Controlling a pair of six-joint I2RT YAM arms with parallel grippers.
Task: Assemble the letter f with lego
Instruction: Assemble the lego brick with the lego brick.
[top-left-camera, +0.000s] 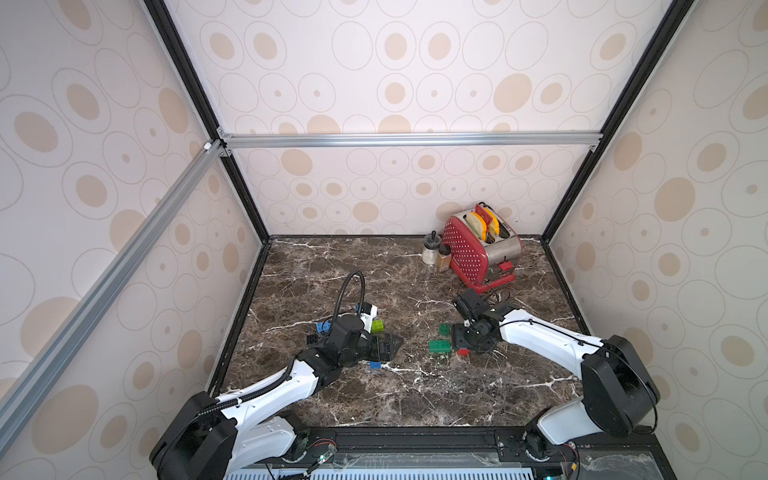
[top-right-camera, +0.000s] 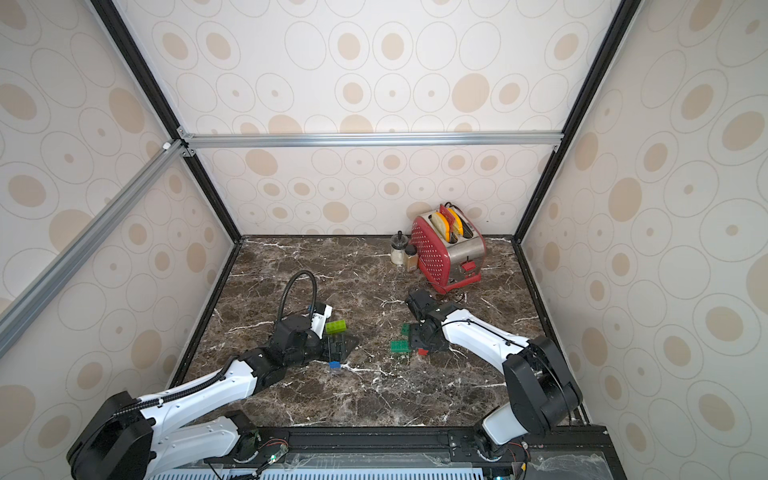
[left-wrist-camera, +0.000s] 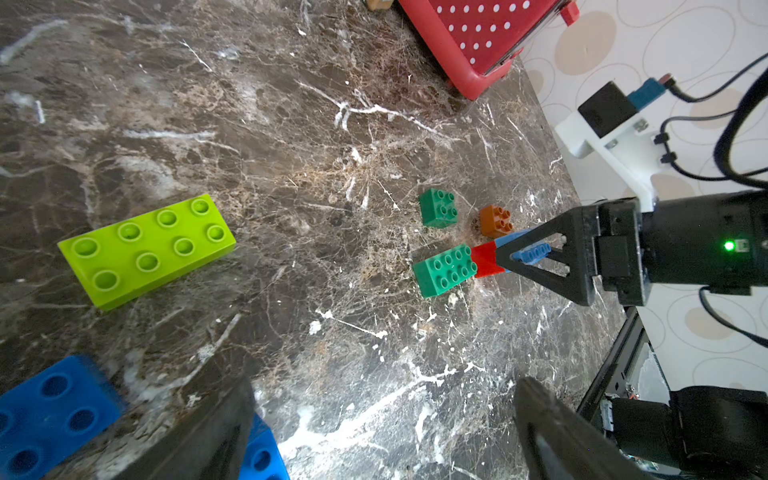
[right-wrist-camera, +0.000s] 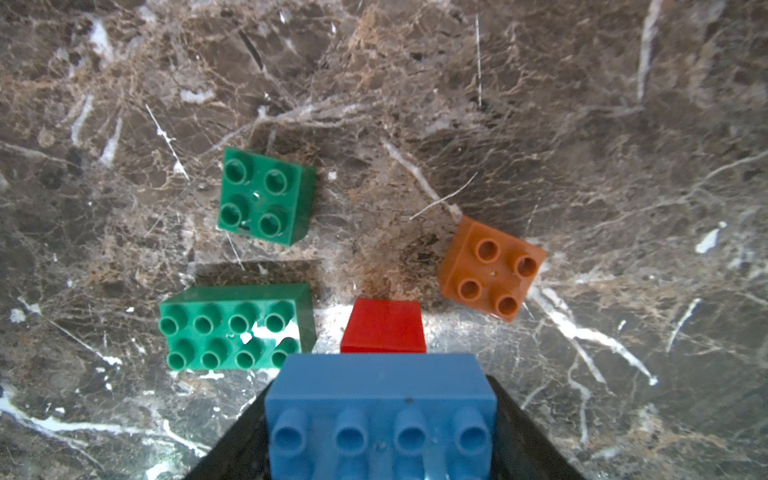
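My right gripper (right-wrist-camera: 380, 409) is shut on a blue oblong lego brick (right-wrist-camera: 380, 382), which has a red brick (right-wrist-camera: 383, 326) stuck on its far face. The red brick hangs low beside a dark green oblong brick (right-wrist-camera: 235, 328). A dark green square brick (right-wrist-camera: 264, 197) and an orange square brick (right-wrist-camera: 492, 270) lie just beyond. My left gripper (left-wrist-camera: 382, 415) is open over bare marble. A lime green oblong brick (left-wrist-camera: 145, 249) lies ahead of it, and blue bricks (left-wrist-camera: 50, 415) lie by its finger. In both top views the grippers (top-left-camera: 384, 347) (top-right-camera: 419, 338) sit mid-table.
A red toaster (top-left-camera: 478, 245) with toast stands at the back right, with two small jars (top-left-camera: 430, 249) beside it and its cord trailing behind my right arm. A small blue brick (top-left-camera: 375, 365) lies in front of my left gripper. Patterned walls enclose the marble table (top-left-camera: 415, 395).
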